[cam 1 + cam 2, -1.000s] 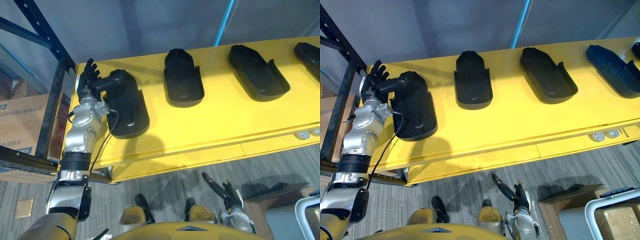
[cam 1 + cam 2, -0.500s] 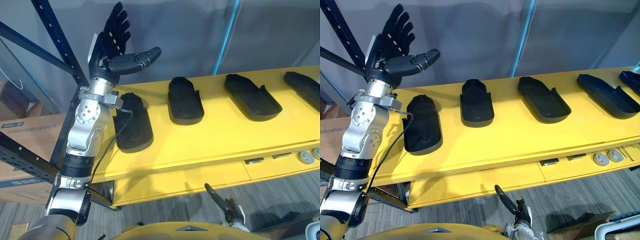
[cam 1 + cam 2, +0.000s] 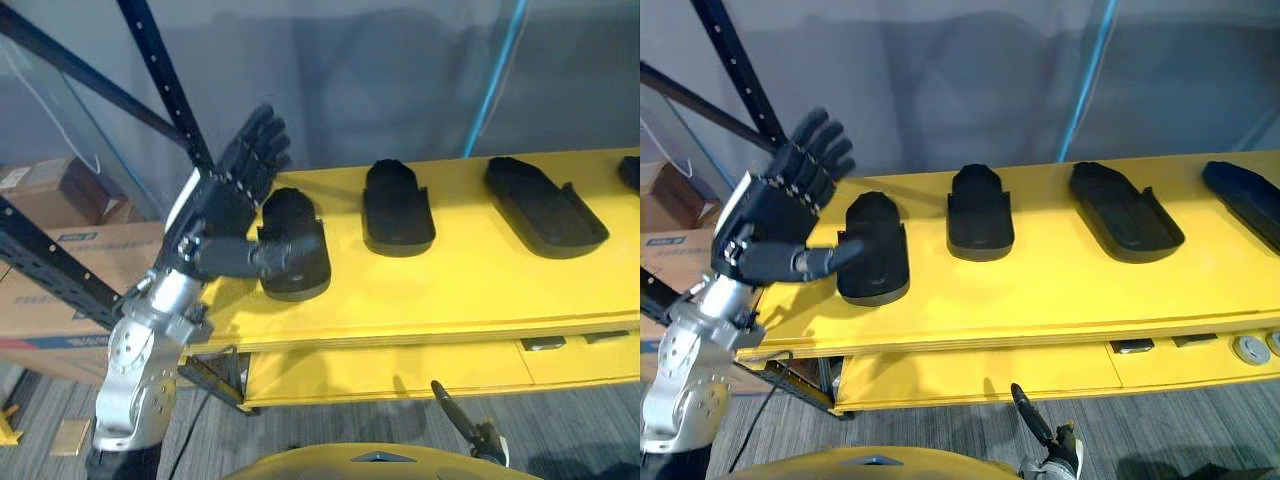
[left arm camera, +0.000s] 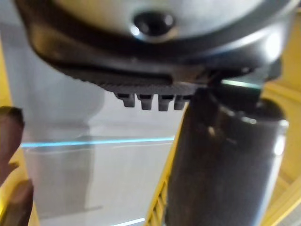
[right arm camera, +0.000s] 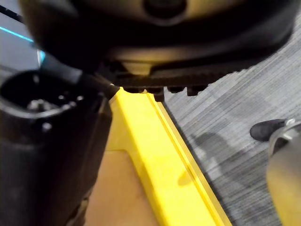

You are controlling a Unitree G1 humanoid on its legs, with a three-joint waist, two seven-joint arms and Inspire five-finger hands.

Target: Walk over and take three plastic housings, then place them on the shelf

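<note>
**A:** Left eye view first: what is the left hand doing?

**B:** The left hand [image 3: 225, 205] is hanging over the left end of the yellow table [image 3: 470, 285]. Its fingers are spreading straight and it is gripping nothing. Its thumb is crossing in front of the leftmost housing [image 3: 300, 262], and I cannot tell if they are touching.

**A:** And the other housings?

**B:** The middle housing [image 3: 397, 205] and the right housing [image 3: 545, 205] are lying on the table, well apart. The right hand [image 3: 478, 436] is hanging low at the near edge with a finger pointing straight out, empty.

**A:** Right eye view?

**B:** A fourth housing [image 3: 1250, 200] is lying at the far right. The dark rack upright [image 3: 735, 75] is rising at the far left, with cardboard boxes [image 3: 670, 245] beside it.

**A:** Left wrist view?

**B:** The thumb is sticking out, holding nothing, against the yellow table.

**A:** Right wrist view?

**B:** That hand is hanging loosely open beside the table's yellow edge, above the grey carpet [image 5: 244, 103].
</note>
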